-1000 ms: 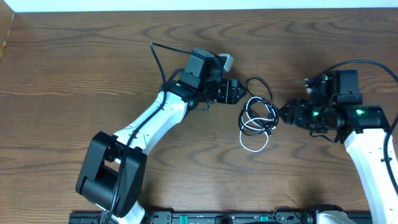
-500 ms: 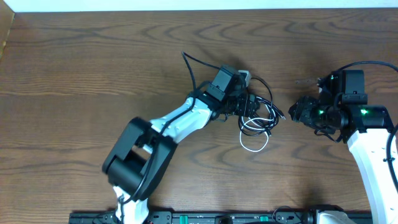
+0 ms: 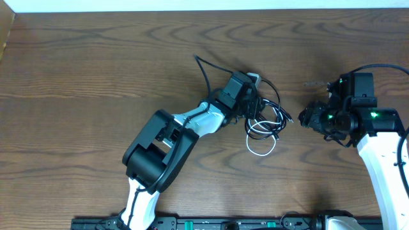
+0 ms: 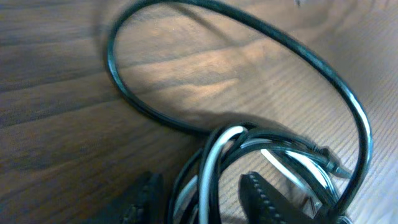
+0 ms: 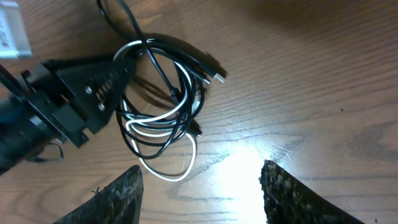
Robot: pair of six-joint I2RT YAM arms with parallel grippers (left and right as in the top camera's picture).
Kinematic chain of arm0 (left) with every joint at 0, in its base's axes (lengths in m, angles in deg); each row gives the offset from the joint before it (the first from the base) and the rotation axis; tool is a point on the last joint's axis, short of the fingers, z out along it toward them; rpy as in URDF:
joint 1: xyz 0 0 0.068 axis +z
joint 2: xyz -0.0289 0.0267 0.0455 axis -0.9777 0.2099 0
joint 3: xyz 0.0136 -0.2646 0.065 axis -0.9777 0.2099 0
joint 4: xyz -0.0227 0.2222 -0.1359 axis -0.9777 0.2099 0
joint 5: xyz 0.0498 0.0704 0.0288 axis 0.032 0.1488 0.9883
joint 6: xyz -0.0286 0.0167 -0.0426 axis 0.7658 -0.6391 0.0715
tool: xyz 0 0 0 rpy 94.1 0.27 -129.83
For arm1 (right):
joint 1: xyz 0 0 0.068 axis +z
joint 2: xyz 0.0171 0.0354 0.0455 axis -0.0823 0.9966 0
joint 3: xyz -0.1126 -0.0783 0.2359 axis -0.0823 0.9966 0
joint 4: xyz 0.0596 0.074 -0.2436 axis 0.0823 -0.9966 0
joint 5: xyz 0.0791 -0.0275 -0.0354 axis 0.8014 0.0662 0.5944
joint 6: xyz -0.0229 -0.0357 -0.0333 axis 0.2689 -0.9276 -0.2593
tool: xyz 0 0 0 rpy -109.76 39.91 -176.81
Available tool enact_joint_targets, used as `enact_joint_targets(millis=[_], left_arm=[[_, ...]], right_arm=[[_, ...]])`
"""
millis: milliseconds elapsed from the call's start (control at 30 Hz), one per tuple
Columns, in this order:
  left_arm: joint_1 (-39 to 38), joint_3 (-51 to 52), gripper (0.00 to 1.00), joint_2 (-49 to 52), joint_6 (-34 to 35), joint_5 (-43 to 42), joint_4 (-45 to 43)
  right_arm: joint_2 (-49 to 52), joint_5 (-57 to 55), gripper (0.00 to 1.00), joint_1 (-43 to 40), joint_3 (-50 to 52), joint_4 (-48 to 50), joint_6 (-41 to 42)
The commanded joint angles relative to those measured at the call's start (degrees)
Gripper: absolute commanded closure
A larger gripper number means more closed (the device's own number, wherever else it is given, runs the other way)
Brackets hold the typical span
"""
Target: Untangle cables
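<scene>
The white cable (image 3: 262,153) and the black cable (image 3: 271,87) lie tangled in one coiled bundle on the wooden table, right of centre. My left gripper (image 3: 254,107) is at the bundle's left edge. In the left wrist view its jaws (image 4: 205,202) are open, with white cable (image 4: 214,163) and black cable (image 4: 249,25) strands running between them. My right gripper (image 3: 305,117) is open and empty, just right of the bundle. In the right wrist view its fingers (image 5: 202,199) are spread wide, apart from the white cable (image 5: 176,175) and black cable (image 5: 163,74).
The wooden table (image 3: 77,76) spreads to the left and back. A thicker black cable (image 3: 203,67) wired to the left arm loops up behind its wrist. The left gripper (image 5: 93,87) also shows in the right wrist view, against the bundle.
My left arm has reached right, from beside the bundle to its edge, so strands now sit between its jaws. My right gripper has drawn back slightly to the right.
</scene>
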State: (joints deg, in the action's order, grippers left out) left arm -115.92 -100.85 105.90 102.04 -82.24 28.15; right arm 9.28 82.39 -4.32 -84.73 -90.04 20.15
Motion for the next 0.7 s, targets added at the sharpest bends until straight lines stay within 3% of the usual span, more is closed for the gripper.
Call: enact_joint_targets(millis=[0, 100, 167, 367, 667], left_arm=[[-0.7, 0.1, 0.66, 1.3, -2.9, 1.9, 1.1], [-0.6, 0.1, 0.85, 1.1, -2.9, 1.9, 1.5], [-0.5, 0.1, 0.92, 0.5, -2.9, 1.7, 1.7], [0.7, 0.1, 0.93, -8.5, -2.9, 1.7, 5.6], [1.1, 0.1, 0.92, -28.0, -2.9, 1.5, 14.6]], right_arm=[[-0.8, -1.4, 0.43, -0.4, -0.6, -0.1, 0.4], [-0.8, -1.4, 0.43, -0.4, -0.6, -0.1, 0.4], [-0.8, -1.4, 0.43, -0.4, -0.6, -0.1, 0.4], [-0.8, -0.3, 0.43, -0.2, -0.6, 0.2, 0.4], [-0.6, 13.4, 0.45, 1.5, -0.6, 7.4, -0.5]])
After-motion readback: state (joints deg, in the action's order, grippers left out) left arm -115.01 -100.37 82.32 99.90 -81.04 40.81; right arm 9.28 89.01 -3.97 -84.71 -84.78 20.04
